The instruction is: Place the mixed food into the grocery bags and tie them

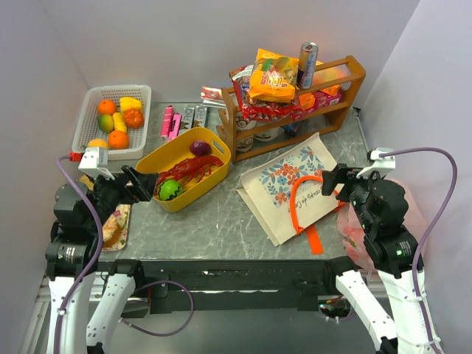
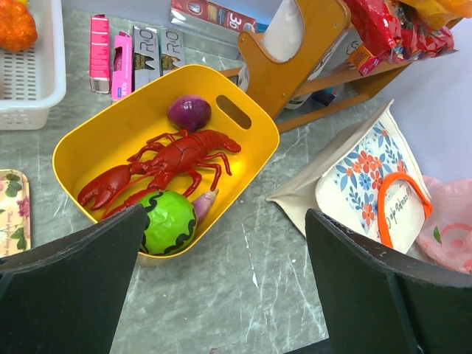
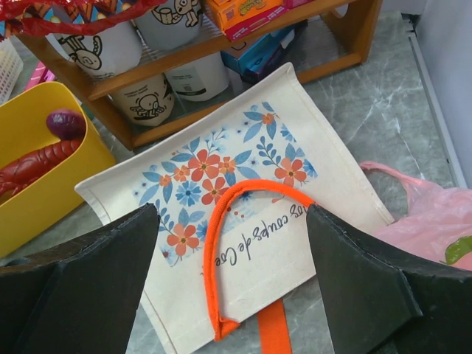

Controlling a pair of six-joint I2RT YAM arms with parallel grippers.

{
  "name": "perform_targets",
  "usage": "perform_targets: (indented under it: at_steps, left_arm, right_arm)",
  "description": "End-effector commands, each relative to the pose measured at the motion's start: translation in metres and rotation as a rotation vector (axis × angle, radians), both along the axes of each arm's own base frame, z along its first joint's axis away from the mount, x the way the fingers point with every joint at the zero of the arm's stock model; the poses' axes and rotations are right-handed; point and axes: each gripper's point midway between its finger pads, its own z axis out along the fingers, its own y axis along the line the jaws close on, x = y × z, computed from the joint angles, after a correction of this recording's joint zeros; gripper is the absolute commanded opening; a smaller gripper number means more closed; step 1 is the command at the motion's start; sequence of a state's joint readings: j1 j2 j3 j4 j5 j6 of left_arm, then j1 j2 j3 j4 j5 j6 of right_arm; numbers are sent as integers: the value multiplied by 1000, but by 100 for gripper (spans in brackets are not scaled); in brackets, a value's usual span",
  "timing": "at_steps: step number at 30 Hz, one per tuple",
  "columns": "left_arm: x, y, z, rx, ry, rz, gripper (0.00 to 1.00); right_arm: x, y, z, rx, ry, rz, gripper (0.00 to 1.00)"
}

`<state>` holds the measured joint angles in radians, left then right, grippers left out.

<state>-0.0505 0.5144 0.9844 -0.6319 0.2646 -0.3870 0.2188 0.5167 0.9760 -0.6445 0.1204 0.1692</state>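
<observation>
The cream floral tote (image 1: 291,181) lies flat on the table with orange handles; it also shows in the right wrist view (image 3: 243,177). The pink plastic bag (image 1: 354,225) lies crumpled at the right edge (image 3: 435,214). An orange crisp bag (image 1: 273,74), a slim can (image 1: 307,64) and red packets (image 1: 262,110) sit on the wooden rack. A green ball fruit (image 2: 168,221) and a purple vegetable (image 2: 189,112) lie in the yellow tub. My left gripper (image 2: 221,295) is open above bare table beside the tub. My right gripper (image 3: 232,287) is open above the tote's handle (image 3: 221,243).
The yellow tub (image 1: 166,158) also holds a red lobster (image 2: 166,166). A white mesh basket (image 1: 88,110) at back left holds oranges and yellow fruit. The wooden rack (image 1: 346,103) holds cups and boxes. Pink boxes (image 1: 171,122) lie behind the tub. A patterned tray (image 1: 118,228) lies near left.
</observation>
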Motion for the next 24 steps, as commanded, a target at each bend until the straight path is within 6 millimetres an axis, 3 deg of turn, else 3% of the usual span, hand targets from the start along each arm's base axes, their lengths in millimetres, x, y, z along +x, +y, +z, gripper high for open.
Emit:
perform_targets:
  at_steps: [1, 12, 19, 24]
  left_arm:
    - [4, 1, 22, -5, -67, 7, 96]
    - [7, 2, 23, 3, -74, 12, 96]
    - [6, 0, 25, 9, -85, -3, 96]
    - [2, -10, 20, 16, -96, -67, 96]
  right_arm:
    - [-8, -4, 28, 9, -97, -11, 89]
    - [-2, 1, 22, 9, -75, 7, 89]
    - [-6, 13, 13, 40, -15, 71, 87]
    - [-6, 33, -29, 61, 174, 159, 80]
